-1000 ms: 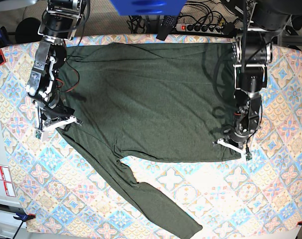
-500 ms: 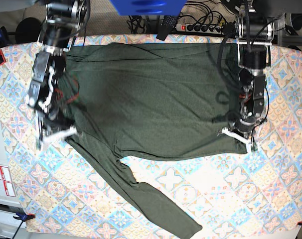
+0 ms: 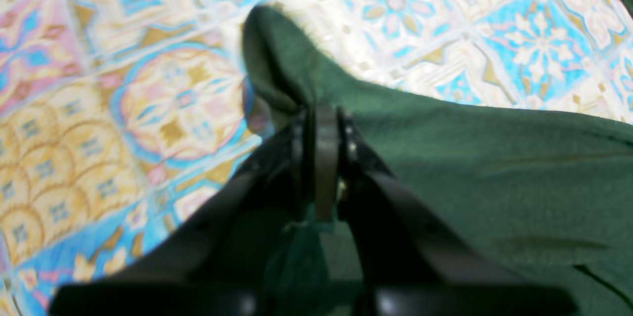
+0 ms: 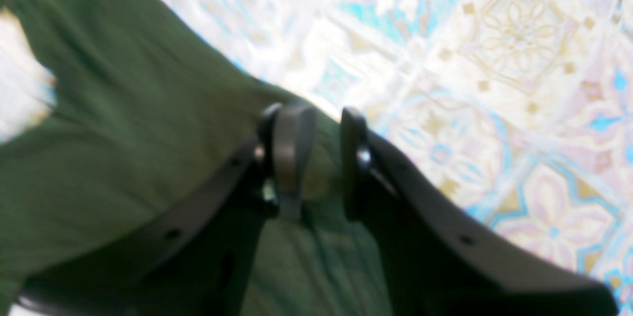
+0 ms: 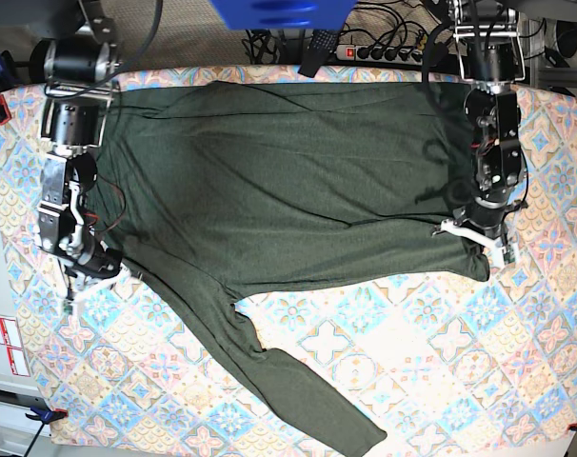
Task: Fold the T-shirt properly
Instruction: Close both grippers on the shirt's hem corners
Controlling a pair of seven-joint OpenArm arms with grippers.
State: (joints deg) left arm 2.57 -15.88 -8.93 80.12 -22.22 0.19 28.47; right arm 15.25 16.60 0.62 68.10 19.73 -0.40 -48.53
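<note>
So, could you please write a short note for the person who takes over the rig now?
Left gripper: shut on the T-shirt, pinching a fold of its edge.
Right gripper: jaws stand a little apart with nothing between them; the shirt only lies below.
The T-shirt lies spread flat on the patterned tablecloth, and one long sleeve trails toward the near edge.
Done: only the left gripper has hold of the shirt.
Left: no fold is made yet; the sleeve and the body must be folded.
</note>
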